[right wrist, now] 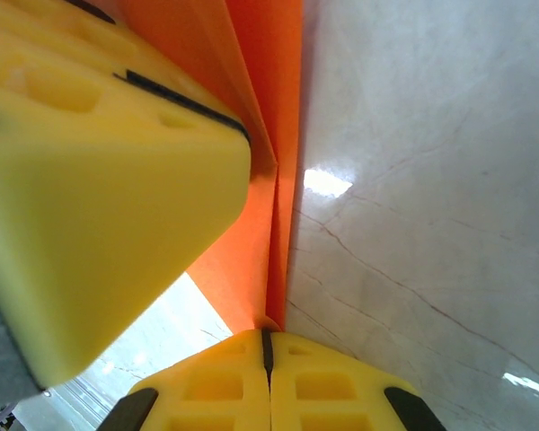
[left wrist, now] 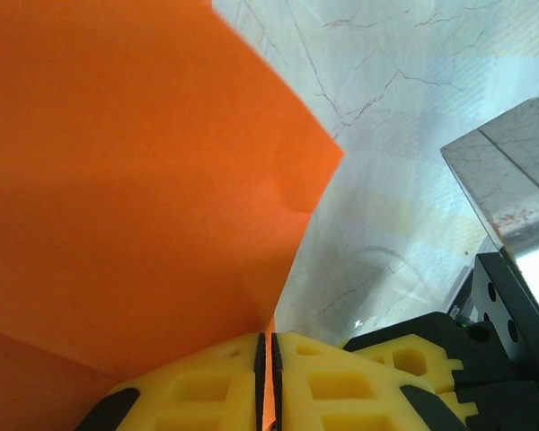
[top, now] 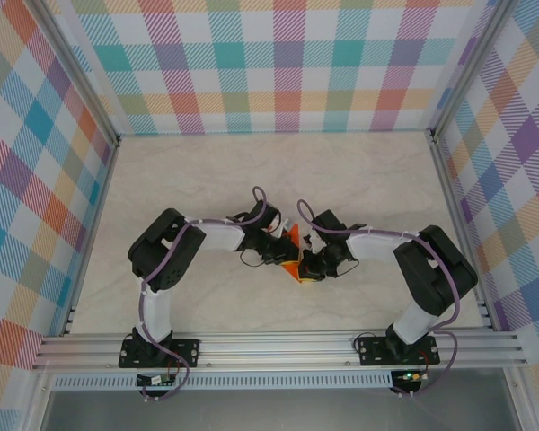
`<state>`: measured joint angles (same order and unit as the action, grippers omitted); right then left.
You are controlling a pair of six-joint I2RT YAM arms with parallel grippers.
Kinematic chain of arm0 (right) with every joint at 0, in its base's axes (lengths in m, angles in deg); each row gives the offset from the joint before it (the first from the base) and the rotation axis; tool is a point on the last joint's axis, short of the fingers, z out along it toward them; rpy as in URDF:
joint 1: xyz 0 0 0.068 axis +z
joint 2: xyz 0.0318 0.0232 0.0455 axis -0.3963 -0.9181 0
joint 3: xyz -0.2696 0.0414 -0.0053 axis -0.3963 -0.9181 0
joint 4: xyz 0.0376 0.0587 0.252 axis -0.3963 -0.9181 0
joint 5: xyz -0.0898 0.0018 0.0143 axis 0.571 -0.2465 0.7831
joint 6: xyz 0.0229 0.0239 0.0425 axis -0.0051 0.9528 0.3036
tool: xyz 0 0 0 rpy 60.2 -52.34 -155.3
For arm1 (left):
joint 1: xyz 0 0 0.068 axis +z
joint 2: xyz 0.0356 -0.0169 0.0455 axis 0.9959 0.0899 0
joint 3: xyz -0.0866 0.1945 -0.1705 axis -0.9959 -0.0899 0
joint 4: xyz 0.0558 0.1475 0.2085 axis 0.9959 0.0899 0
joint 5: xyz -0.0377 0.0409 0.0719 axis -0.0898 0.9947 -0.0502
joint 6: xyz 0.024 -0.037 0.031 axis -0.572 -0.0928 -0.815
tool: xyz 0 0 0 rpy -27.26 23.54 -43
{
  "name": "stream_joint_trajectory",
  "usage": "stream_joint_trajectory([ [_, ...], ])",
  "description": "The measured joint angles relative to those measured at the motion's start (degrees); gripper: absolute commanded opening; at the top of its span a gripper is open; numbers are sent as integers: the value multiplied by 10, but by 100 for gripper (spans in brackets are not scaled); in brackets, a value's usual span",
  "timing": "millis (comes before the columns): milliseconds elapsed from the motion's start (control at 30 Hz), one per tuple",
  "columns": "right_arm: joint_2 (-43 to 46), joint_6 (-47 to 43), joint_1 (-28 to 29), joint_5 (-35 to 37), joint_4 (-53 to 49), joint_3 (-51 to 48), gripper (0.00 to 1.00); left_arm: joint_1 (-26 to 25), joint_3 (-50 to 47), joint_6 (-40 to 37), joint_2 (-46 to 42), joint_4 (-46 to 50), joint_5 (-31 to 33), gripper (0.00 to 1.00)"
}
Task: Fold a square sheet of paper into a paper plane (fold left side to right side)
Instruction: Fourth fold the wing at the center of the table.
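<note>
Where both pairs of jaws meet on the bench (top: pixel 251 171), the creased orange sheet of paper (top: pixel 292 268) is mostly hidden under them — only slivers show. Your left jaws are at its edge, slightly open; your right jaws pinch a folded edge — plaid walls (top: pixel 287 63) surround the bench.

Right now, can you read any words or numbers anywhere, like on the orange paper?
None can be read. The orange paper is plain, the yellow tool fingers carry no letters, and the checked walls show only pattern. Parts at the arm bases are too small to tell.
</note>
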<state>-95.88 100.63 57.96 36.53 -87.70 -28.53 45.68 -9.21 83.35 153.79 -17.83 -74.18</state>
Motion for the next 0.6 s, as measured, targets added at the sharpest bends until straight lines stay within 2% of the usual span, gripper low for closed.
stream_joint_trajectory([
  [333, -1, -7, 0, 0, -3, 1, 5, 45, 39, -32, 24, 5, -4, 15],
  [600, -1, -12, 0, 0, -6, 3, 5, 76, 110, -68, 59, 52, 5, 16],
])
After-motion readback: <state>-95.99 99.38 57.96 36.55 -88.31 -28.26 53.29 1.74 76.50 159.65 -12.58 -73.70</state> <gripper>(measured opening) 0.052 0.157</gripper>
